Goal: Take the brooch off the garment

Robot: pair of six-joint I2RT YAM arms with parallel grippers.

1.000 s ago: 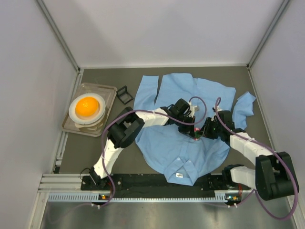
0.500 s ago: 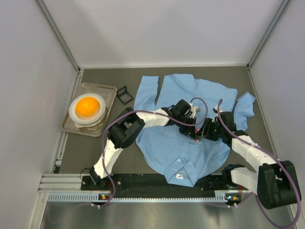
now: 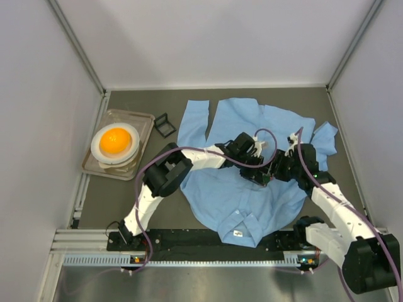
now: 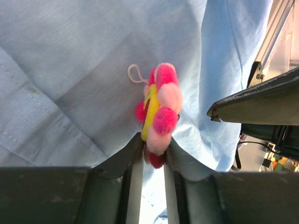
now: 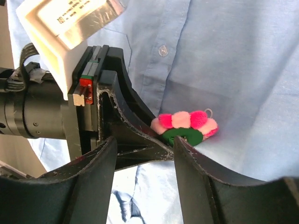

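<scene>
The garment (image 3: 220, 195) is a light blue shirt spread flat on the table, collar toward the arm bases. The brooch (image 4: 159, 109) is a ring of pink petals with a yellow centre. It stands on edge against the shirt cloth (image 4: 70, 70). My left gripper (image 4: 155, 145) is shut on the brooch's lower petals, a finger against each side. From the right wrist the brooch (image 5: 187, 122) shows its green back. My right gripper (image 5: 145, 142) is open, its jaws empty above the left fingers and the brooch. From above, both grippers (image 3: 261, 173) (image 3: 276, 170) meet at mid-shirt.
A clear tray (image 3: 148, 121) at the left holds a white plate with an orange object (image 3: 115, 141). A small black stand (image 3: 165, 124) sits between the tray and the shirt's sleeve. White walls enclose the table; a metal rail (image 3: 189, 258) runs along the near edge.
My right gripper's jaws have spread open and its arm has swung its wrist up. My left gripper stays at the brooch, shifted slightly right.
</scene>
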